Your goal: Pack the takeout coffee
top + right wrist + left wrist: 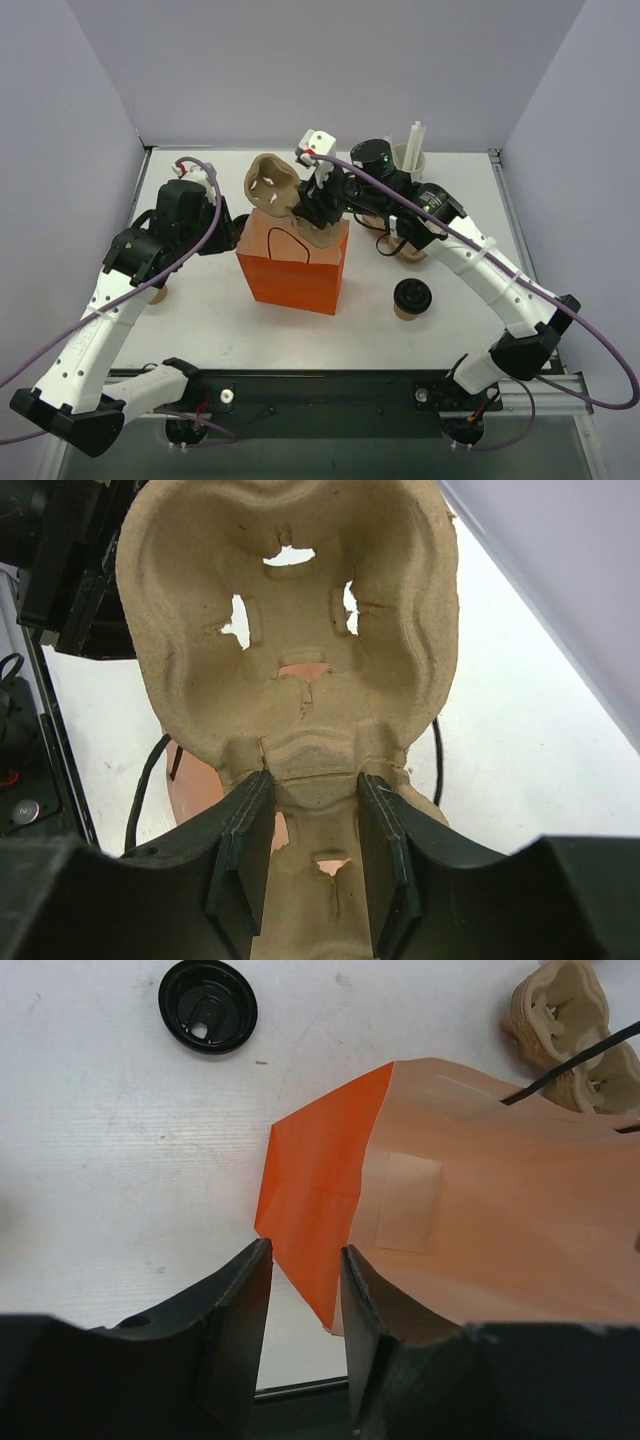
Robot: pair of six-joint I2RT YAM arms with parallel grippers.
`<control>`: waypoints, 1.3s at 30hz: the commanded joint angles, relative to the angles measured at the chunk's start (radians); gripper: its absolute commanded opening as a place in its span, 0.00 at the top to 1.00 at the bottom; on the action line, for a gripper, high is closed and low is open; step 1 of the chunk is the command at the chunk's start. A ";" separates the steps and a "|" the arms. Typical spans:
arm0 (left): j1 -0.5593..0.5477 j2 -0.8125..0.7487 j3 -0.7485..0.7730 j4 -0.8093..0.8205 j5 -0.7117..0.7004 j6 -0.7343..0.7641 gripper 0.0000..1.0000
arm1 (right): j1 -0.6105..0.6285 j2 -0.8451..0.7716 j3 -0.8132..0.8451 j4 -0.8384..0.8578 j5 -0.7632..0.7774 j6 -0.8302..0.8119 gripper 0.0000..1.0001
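Right gripper (pixel 312 800) pinches cardboard cup carrier (pixel 290 630) at its narrow middle and holds it tilted over open top of orange bag (pixel 292 265). Left gripper (pixel 305 1260) at bag's left side, fingers spread, bag edge in gap between them. Takeout coffee (pixel 411 298) upright on table (pixel 200 310), right of bag, apart from it. Loose black lid (pixel 207 1005) on table left of bag.

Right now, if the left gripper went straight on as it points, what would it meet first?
Probably the orange bag, its edge just ahead of the left gripper; depth is unclear.
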 commanded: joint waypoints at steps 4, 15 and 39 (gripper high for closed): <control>0.006 -0.017 -0.028 0.078 0.018 -0.013 0.77 | 0.015 0.007 -0.077 0.119 -0.041 -0.005 0.80; 0.006 -0.014 -0.034 0.095 0.034 -0.020 1.00 | 0.022 -0.037 -0.187 0.128 -0.055 -0.002 0.81; 0.008 -0.024 -0.055 0.127 0.117 -0.059 1.00 | 0.108 0.089 -0.089 -0.186 0.228 -0.050 0.82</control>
